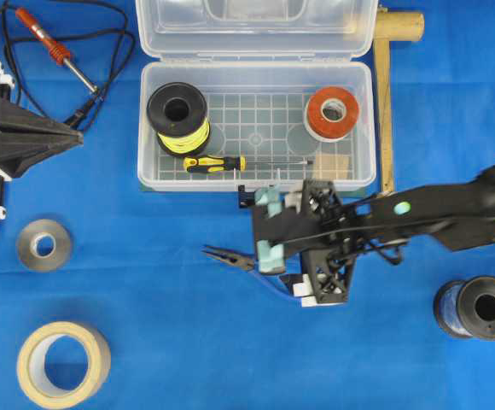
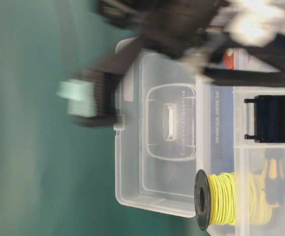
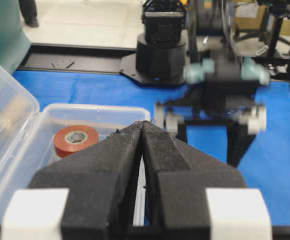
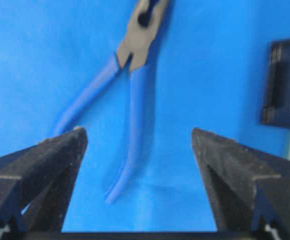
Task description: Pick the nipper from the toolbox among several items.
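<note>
Currently: nipper out of the box, lying on the cloth under the spread right gripper

Blue-handled nipper with slim dark metal jaws (image 4: 135, 85) lies flat on the blue tablecloth (image 1: 188, 342), just in front of the clear whitish plastic toolbox (image 1: 256, 184), outside it. In the overhead view its dark jaws and part of a blue handle show left of the right arm; the handles are partly hidden under the arm.

Right gripper (image 4: 137, 150): fingers spread wide, nothing between them. In the right wrist view one finger sits left of the handles and the other well right of them. Cannot tell whether the fingers touch the cloth. That view is slightly blurred.

Left gripper (image 3: 143, 131): fingers pressed together, holding nothing, parked at the left edge of the table, well apart from the nipper.

Inside the toolbox, lid hinged back:
- black spool of yellow wire (image 1: 177, 117), left end
- yellow-and-black-handled screwdriver (image 1: 216, 163), along the front wall
- red-and-white tape roll (image 1: 332, 112), right end
- small wooden block (image 1: 333, 166), front right corner

On the cloth outside: red-handled soldering iron with black cord (image 1: 51, 47) top left, grey tape roll (image 1: 44, 244), beige masking tape roll (image 1: 63, 362), dark empty-looking spool (image 1: 480, 307) lower right.
</note>
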